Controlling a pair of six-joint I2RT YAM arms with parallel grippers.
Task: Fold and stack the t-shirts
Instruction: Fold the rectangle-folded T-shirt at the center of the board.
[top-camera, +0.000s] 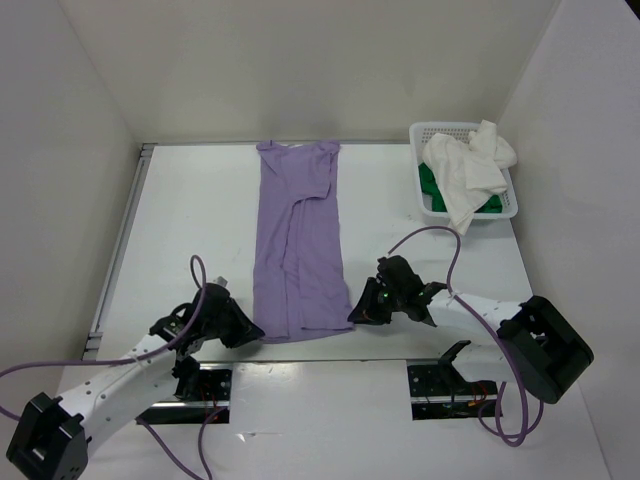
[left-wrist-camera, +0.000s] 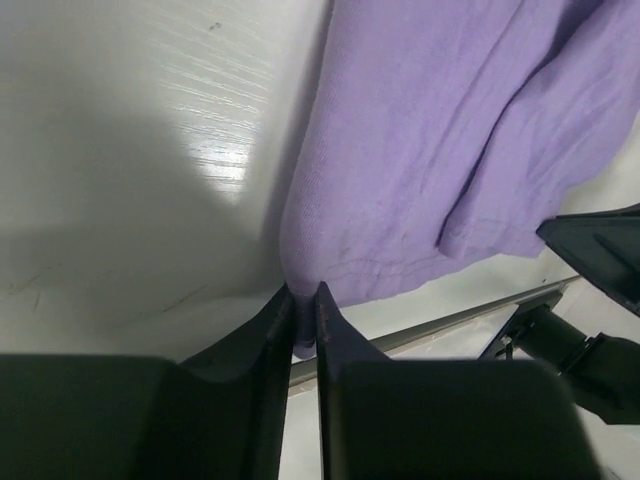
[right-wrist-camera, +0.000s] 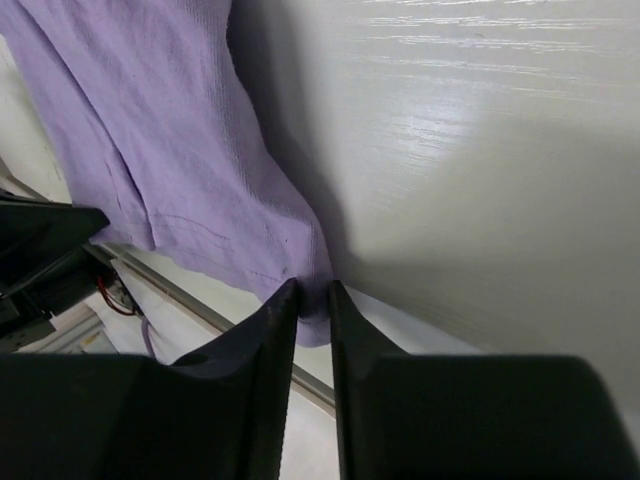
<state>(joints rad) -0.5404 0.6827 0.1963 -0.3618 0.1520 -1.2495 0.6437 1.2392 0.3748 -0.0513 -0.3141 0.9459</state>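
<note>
The lavender t-shirt (top-camera: 300, 240) lies flat to the left of the white basket (top-camera: 440, 127), already folded lengthwise into 1 narrow strip, so 1 of 3 shirts looks partly folded and nothing is stacked yet. The left gripper (top-camera: 254, 334) and right gripper (top-camera: 356, 312) are each nearly closed, pinching 1 hem corner at the end farthest from the basket, probably ready for the crosswise fold. The white t-shirt (top-camera: 465, 170) and green t-shirt (top-camera: 428, 183) sit crumpled in the basket, not yet folded.
</note>
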